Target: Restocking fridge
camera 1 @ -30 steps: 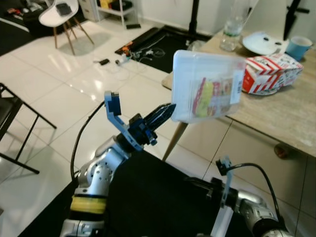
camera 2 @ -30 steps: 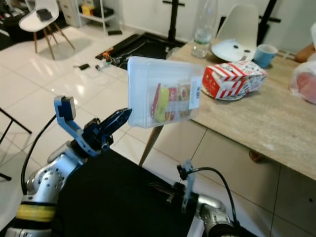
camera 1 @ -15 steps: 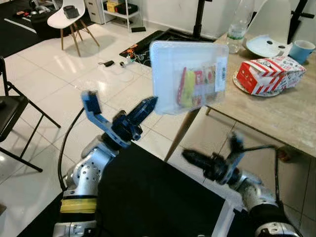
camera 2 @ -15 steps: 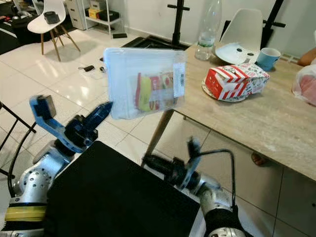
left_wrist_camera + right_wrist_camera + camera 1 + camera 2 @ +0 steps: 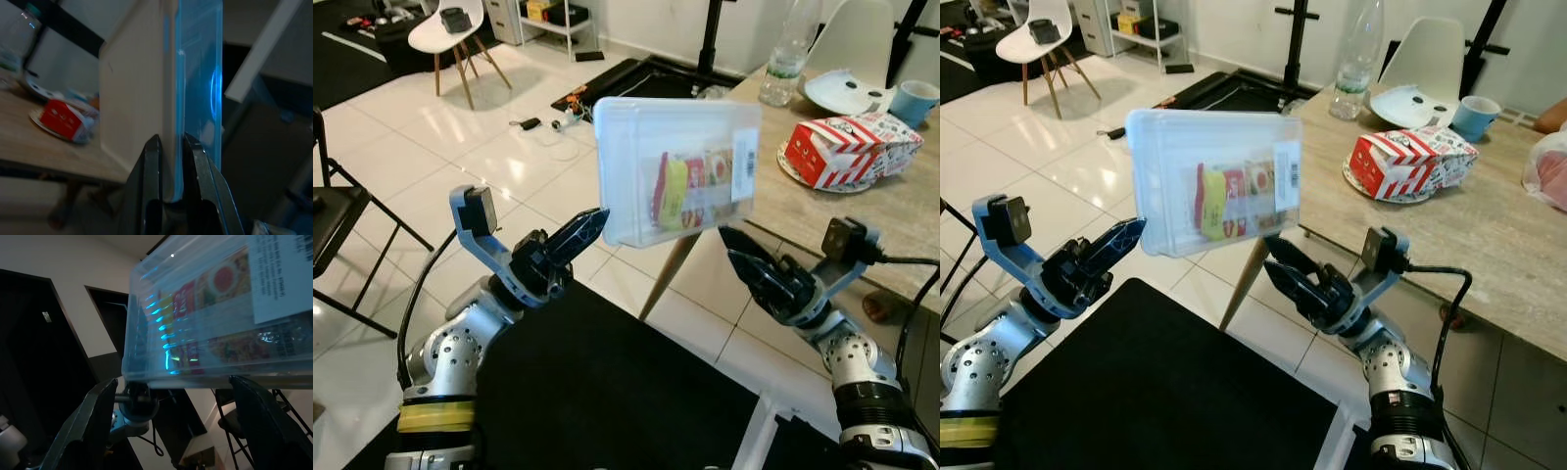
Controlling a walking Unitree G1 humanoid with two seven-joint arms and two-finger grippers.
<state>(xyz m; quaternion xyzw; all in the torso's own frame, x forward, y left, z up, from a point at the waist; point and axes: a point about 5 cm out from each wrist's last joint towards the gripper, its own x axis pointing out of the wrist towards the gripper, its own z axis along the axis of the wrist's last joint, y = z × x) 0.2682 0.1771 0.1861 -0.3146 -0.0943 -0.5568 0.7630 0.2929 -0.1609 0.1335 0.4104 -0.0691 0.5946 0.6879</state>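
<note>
Left gripper (image 5: 592, 223) clamps the clear container (image 5: 675, 168) at its lower corner; right gripper (image 5: 744, 257), fingers apart, sits just beneath its opposite end.

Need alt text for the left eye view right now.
Left gripper holds a clear box of packets upright by its edge; the open right gripper reaches under its other side. Behind is a table.

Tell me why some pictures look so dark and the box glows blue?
Left wrist view: dim and murky, the clear plastic box edge-on in the left claw, tinted blue. Right wrist view: dark backdrop, blue-green glints on the box's ribs, open right claw blurred up close. Both eye views: bright, sharp, glare on the white floor tiles.
</note>
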